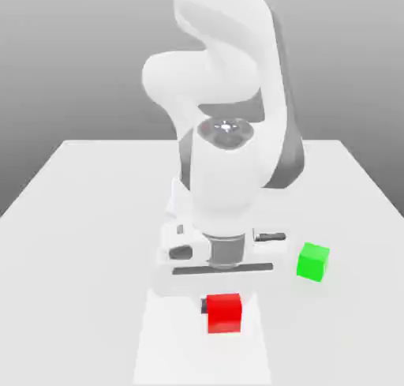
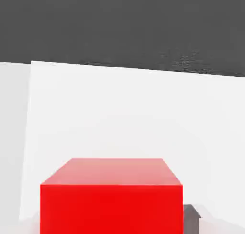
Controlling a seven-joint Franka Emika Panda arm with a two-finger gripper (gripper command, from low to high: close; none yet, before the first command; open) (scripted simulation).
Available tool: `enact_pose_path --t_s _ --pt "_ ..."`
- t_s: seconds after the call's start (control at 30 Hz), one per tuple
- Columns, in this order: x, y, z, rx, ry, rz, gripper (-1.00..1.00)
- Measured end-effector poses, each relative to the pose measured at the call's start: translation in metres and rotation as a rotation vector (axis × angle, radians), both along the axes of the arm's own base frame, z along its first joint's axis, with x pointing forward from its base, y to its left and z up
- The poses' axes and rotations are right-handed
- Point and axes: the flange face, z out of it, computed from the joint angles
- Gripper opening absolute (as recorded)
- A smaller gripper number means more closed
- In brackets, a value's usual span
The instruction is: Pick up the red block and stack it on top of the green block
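Note:
The red block (image 1: pixel 223 313) rests on the white table near its front edge, directly under my hand. My gripper (image 1: pixel 222 307) is down around it, with a dark fingertip (image 1: pixel 202 305) pressed to the side of the block on the exterior view's left. In the hand view the red block (image 2: pixel 111 197) looms close, and a dark finger pad (image 2: pixel 192 217) sits flush against its side. The gripper looks shut on the block. The green block (image 1: pixel 313 261) stands apart on the table, toward the exterior view's right and slightly farther back.
The white table (image 1: pixel 87 219) spreads wide on both sides of the arm. A paler strip (image 1: pixel 166 353) of its surface runs under the red block to the front edge. My arm's body rises behind the hand.

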Motion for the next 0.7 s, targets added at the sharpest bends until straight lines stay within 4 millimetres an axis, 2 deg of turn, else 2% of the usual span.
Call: enact_pose_path --t_s 0.17,0.4,0.57,0.7 --pt "-0.040 0.073 0.016 0.002 0.000 0.384 -1.00" --pt "-0.110 0.138 0.031 0.002 0.001 0.896 -1.00" --pt "-0.167 0.172 0.035 0.000 0.001 1.268 -1.00" --pt "-0.174 0.178 0.009 -0.001 0.001 1.328 -1.00"
